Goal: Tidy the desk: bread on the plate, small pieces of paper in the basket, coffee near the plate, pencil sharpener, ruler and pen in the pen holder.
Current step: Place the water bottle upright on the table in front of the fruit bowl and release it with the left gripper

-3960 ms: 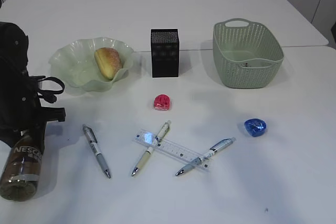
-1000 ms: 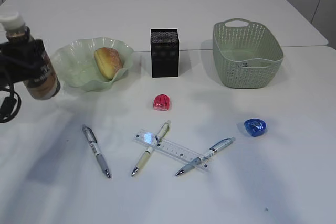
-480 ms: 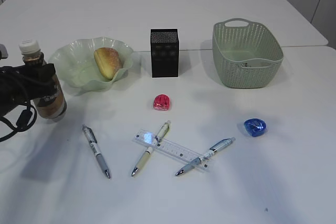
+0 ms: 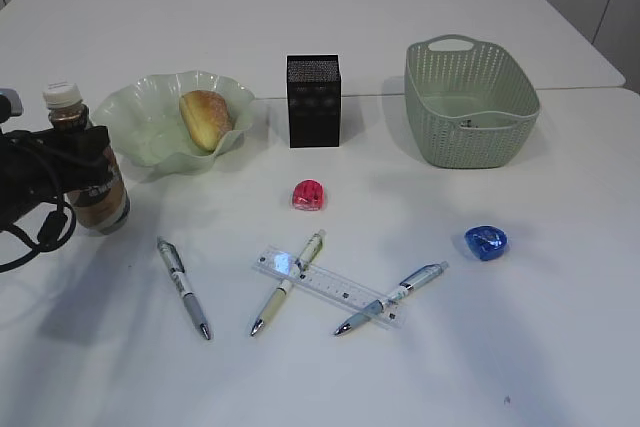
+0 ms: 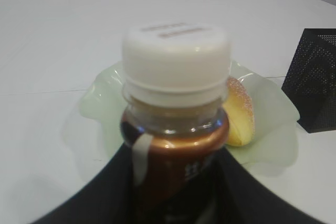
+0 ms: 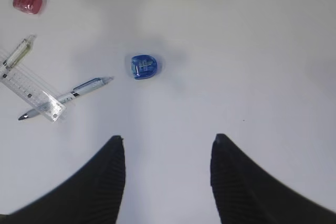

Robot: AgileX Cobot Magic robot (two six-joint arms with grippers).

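**Upright coffee bottle held beside the plate**

Clearly, the left gripper [image 4: 75, 162] was closed on the coffee [image 4: 92, 185], with its two dark fingers pressing the brown body of the bottle from both sides. The bottle stood upright at the left side of the desk [image 4: 560, 337], just beside the plate [image 4: 140, 127], and its white cap was on. Whether its bottom was touching the tabletop, I could not tell for sure. In the left wrist view the cap [image 5: 176, 56] filled the middle of the picture, and behind it the plate [image 5: 100, 98] was visible.

The bread [image 4: 205, 119] lay inside the plate, near its right side. The pen holder [image 4: 314, 101] stood upright between the plate and the basket [image 4: 470, 102], apart from both. Something small and pale lay at the bottom of the basket, but it was too small to name.

On the front part of the desk, the ruler [image 4: 330, 285] lay flat, with two pens crossing it: one [image 4: 288, 282] at its left end and one [image 4: 392, 298] at its right end. A third pen [image 4: 184, 287] lay alone further left. A red sharpener [image 4: 308, 194] was in front of the pen holder, and a blue sharpener [image 4: 486, 242] lay well to the right.

The right gripper [image 6: 167, 142] hung above the bare desk with open jaws, holding nothing; the blue sharpener [image 6: 143, 67] was ahead of it.
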